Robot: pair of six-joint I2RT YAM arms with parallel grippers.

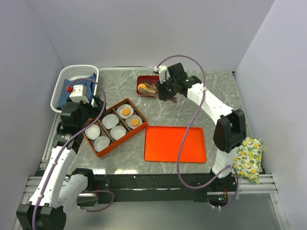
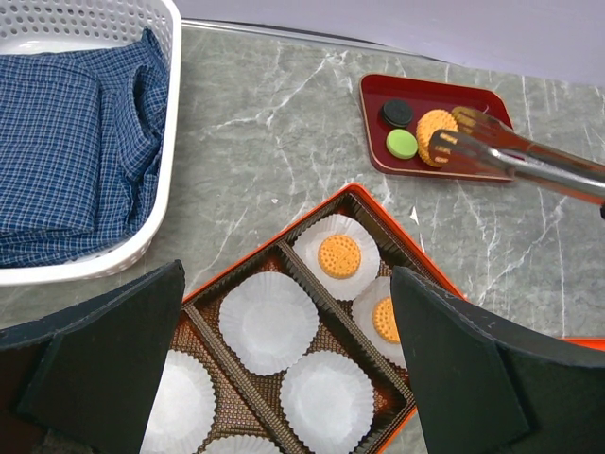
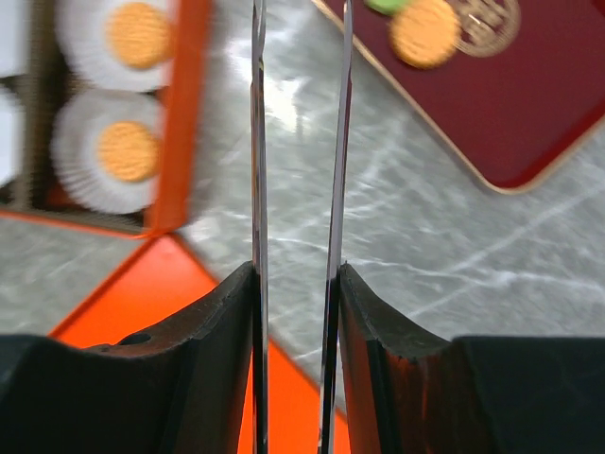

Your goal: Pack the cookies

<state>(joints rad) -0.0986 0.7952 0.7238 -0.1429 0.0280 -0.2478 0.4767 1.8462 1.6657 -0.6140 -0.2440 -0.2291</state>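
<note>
Two orange cookies (image 1: 126, 111) (image 1: 135, 122) lie in white paper cups in the orange box (image 1: 111, 106). In the left wrist view they show at the box's far end (image 2: 338, 255) (image 2: 385, 320). A black cookie (image 2: 398, 113), a green one (image 2: 402, 144) and an orange one (image 2: 430, 128) lie on the small red tray (image 2: 444, 95). My right gripper (image 1: 169, 91) is shut on metal tongs (image 2: 515, 159), whose tips hold an orange cookie above the tray. My left gripper (image 2: 293, 369) is open and empty above the box's empty cups.
The box's flat orange lid (image 1: 175, 143) lies at the front middle. A white basket (image 1: 76, 76) with a blue checked cloth (image 2: 66, 142) stands at the far left. A lemon-print cloth (image 1: 249, 158) hangs at the right edge.
</note>
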